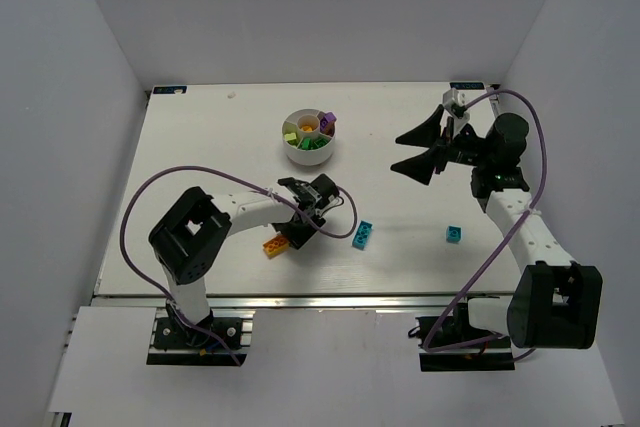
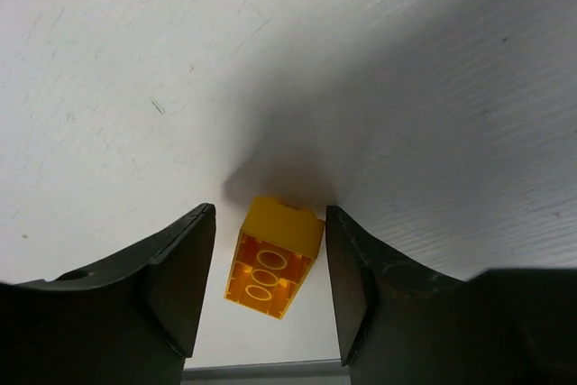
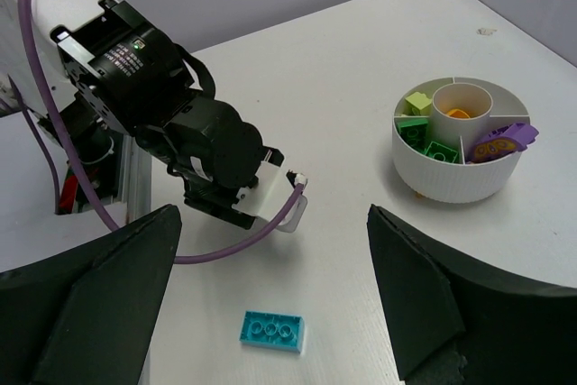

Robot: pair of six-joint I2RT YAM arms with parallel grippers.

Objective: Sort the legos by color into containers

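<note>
White table (image 1: 200,137): left tool (image 2: 270,223) apart astride the orange brick (image 2: 270,263), plain only from its wrist; right tool (image 3: 272,214) wide apart.

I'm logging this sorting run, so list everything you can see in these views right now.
Orange-yellow brick: one, on the table, between the fingers of the left tool.
Long cyan brick: one, near the table's middle.
Small cyan brick: one, to its right.
White divided bowl: one, far centre of the table.
Bowl contents: green bricks, lime brick and purple brick in separate compartments; orange piece in the hub.
Table: one, white.
Left tool: open, straddling the orange-yellow brick.
Right tool: wide open, empty, over the table's right side.
</note>
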